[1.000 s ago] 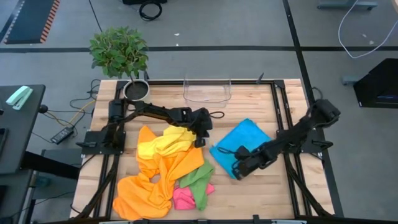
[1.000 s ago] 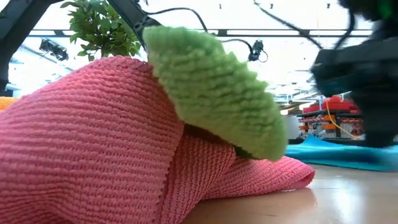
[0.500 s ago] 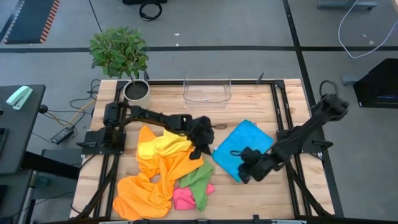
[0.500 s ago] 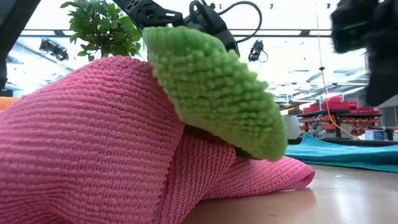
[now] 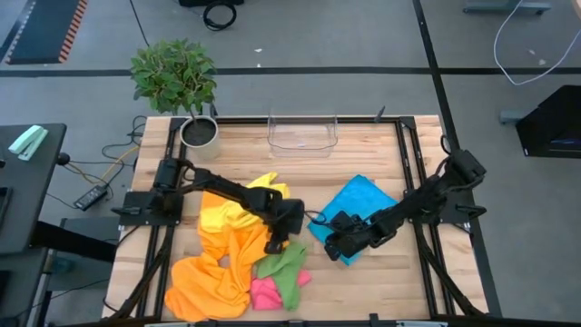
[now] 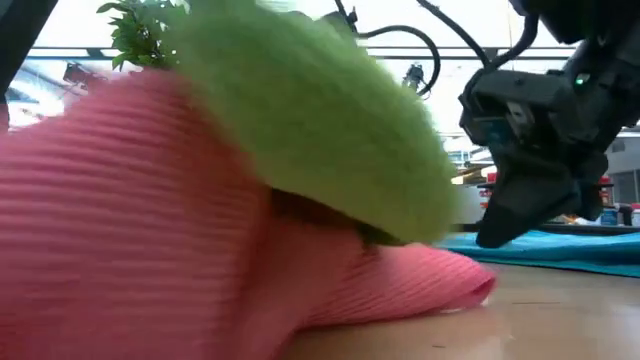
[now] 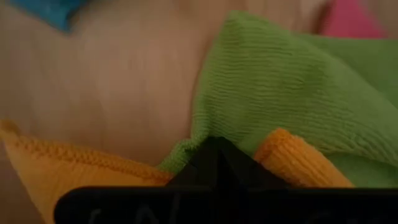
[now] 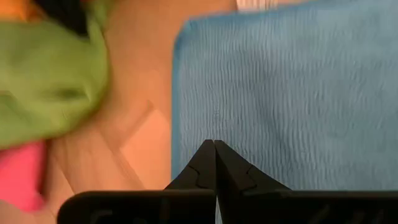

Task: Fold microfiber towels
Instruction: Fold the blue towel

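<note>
We have the left gripper pinched shut down in the heap of microfiber towels, at the seam where the orange towel meets the green towel; its wrist view shows both cloths against the fingertips, so we cannot tell whether it holds one, both or neither. The heap, with the yellow towel and pink towel, fills the table's left front half. Our right gripper is also closed with nothing in it, tip hovering at the near-left edge of the blue towel, which lies flat right of centre. The risk we see: a lift here could drag two cloths together or slip off the pile, and the two grippers sit close enough to collide over the gap between heap and blue towel
</note>
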`<action>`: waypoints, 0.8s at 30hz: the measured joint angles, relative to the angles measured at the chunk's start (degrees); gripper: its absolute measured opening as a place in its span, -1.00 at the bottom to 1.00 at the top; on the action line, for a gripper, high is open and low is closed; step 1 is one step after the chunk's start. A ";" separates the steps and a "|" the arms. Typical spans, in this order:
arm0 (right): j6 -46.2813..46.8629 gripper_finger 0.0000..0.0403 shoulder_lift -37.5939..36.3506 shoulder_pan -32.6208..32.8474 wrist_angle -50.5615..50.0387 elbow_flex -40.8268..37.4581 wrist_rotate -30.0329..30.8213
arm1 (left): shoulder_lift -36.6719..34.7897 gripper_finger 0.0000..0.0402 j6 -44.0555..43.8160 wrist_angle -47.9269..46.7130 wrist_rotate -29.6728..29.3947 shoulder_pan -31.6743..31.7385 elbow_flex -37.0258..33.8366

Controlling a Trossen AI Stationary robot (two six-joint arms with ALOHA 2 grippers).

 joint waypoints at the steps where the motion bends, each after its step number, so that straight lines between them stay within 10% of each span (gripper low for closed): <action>1: 0.04 -0.99 0.32 0.37 -0.06 0.01 -0.44 | -0.42 -0.97 -0.38 -2.92 -1.79 -0.46 0.07; 16: 0.46 -0.99 -1.74 11.47 -1.37 -0.10 -10.49 | -12.30 -0.98 -12.64 -30.38 -27.37 -1.72 -0.42; 24: -0.69 -0.99 -10.36 18.83 -5.12 -0.11 -5.00 | -18.49 -0.98 -19.02 -11.02 -28.46 -6.81 -0.38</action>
